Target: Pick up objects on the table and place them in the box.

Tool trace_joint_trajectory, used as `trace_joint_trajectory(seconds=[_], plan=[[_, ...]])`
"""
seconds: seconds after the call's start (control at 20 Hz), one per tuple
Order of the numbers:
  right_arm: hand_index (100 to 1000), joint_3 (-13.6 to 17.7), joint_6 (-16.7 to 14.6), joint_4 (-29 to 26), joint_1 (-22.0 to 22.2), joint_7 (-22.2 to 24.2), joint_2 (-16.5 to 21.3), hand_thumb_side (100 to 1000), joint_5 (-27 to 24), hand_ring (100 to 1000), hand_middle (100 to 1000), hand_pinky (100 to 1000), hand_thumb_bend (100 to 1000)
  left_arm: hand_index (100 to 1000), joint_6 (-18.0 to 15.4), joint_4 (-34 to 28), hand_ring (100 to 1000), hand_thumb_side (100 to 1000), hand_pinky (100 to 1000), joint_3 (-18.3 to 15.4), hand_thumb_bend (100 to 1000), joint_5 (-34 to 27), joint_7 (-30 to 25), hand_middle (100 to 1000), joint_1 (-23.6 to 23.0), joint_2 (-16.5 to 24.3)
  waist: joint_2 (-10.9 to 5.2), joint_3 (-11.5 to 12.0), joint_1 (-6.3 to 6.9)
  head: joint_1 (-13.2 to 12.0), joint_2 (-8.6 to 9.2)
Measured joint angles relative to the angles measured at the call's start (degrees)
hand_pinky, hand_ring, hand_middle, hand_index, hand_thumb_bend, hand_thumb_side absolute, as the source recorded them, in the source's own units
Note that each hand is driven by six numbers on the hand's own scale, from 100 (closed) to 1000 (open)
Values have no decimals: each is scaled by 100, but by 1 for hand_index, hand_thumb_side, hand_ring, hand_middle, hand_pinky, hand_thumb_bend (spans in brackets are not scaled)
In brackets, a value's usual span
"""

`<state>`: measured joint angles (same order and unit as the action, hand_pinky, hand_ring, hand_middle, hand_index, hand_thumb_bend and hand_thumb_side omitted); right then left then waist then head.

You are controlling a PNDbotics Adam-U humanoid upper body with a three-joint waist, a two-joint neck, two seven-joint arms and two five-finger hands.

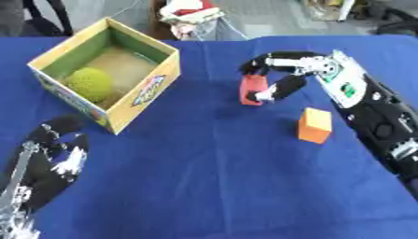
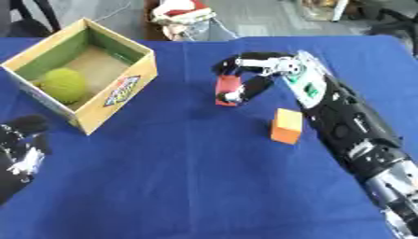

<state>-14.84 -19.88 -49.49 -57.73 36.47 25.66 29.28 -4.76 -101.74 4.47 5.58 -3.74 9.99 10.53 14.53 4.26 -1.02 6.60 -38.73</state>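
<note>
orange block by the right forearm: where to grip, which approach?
Pinch the orange block across its two side faces, coming from above. It stands upright and free on the blue table, top face exposed. The right robot hand is already curled on the red block.

no wording readable anywhere, a blue and red label showing on the yellow side of the box [image 1: 152,88], its letters too blurred to make out
</note>
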Motion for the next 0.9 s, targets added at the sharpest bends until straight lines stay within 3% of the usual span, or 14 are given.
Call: trace_joint_trajectory(seconds=[0.5, 0.9], plan=[[978, 70, -52, 113, 8, -379, -27, 498, 390, 1000, 952, 947, 327, 802, 0, 0, 794, 343, 547, 0, 218, 0, -1, 743, 0, 0, 0, 5, 13, 9, 0], [982, 71, -189, 117, 16, -650, -38, 496, 689, 1000, 968, 964, 340, 802, 0, 0, 794, 343, 547, 0, 218, 0, -2, 743, 1, 0, 0, 7, 14, 24, 0]])
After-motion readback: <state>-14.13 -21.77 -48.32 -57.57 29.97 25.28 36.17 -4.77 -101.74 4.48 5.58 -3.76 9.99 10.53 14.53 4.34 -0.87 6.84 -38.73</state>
